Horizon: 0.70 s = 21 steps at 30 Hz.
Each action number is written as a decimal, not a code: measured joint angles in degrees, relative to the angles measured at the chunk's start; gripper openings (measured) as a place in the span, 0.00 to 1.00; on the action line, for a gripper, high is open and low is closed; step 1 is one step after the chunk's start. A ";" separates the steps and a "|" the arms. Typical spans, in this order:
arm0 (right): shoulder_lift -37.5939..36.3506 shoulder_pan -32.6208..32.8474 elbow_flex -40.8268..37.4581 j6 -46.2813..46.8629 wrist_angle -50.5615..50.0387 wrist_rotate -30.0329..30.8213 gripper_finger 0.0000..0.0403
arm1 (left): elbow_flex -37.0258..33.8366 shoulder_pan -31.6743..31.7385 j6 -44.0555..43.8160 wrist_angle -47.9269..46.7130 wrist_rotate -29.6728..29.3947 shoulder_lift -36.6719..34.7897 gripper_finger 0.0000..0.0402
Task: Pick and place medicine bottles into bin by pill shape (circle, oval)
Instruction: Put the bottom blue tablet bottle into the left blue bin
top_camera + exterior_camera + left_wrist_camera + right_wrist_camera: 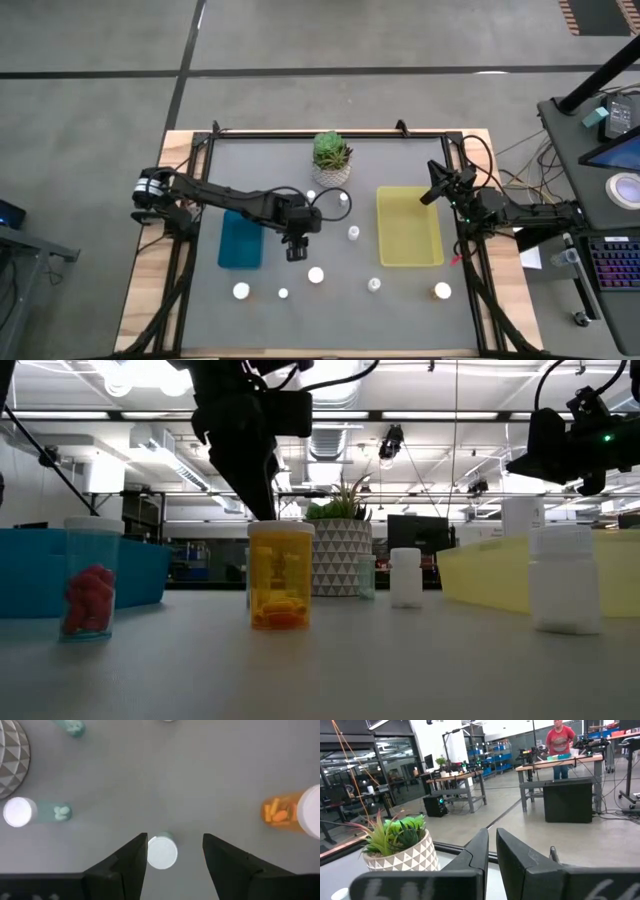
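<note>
My left gripper [295,252] is open above the table's middle, fingers pointing down. A small white-capped bottle [161,852] stands upright on the table between its fingers, close beside one finger [137,855] and apart from the other. Other bottles stand around it: an amber one [292,812], two with pale green pills [35,812], one with red pills [90,585], and more along the near side [316,274]. My right gripper [437,185] is shut and empty, raised beyond the yellow bin's far right corner. My left gripper has one finger right beside the edge of the small bottle's white cap [150,851]. I cannot tell whether it touches. The other finger stands clear of the cap.
A blue bin [240,240] lies left of my left gripper and a yellow bin [408,226] lies on the right. A white patterned pot with a green succulent [332,157] stands at the far middle. A person stands far off in the room [561,740].
</note>
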 joint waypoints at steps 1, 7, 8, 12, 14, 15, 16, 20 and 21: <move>0.00 0.00 0.00 0.00 0.00 0.00 0.07 | -0.15 0.00 0.00 -0.16 0.02 0.00 0.45; 0.00 0.00 0.01 -0.01 0.00 0.00 0.07 | -0.61 0.00 0.66 -1.48 -0.48 -0.02 0.58; 0.00 0.00 0.01 -0.01 0.00 0.00 0.07 | -0.74 0.00 1.76 -1.45 -1.25 -0.02 0.61; 0.00 0.00 0.02 -0.01 0.00 0.00 0.07 | -2.26 0.00 6.24 0.10 -1.70 0.05 0.71; 0.00 0.00 0.00 -0.02 0.00 0.00 0.07 | -2.73 0.00 6.33 0.99 -1.70 0.67 0.72; 0.00 0.00 0.00 -0.03 0.00 0.00 0.07 | -2.87 0.00 6.27 1.01 -1.70 1.01 0.72; 0.00 0.00 0.02 -0.03 0.00 0.00 0.07 | -2.94 0.00 6.36 0.89 -1.70 1.50 0.72; 0.00 0.00 0.02 -0.04 -0.02 0.00 0.07 | -2.94 -0.02 6.48 1.01 -1.70 3.65 0.69; 0.00 0.00 0.02 -0.05 -0.02 0.00 0.07 | -2.94 -0.02 6.56 0.99 -1.70 4.02 0.67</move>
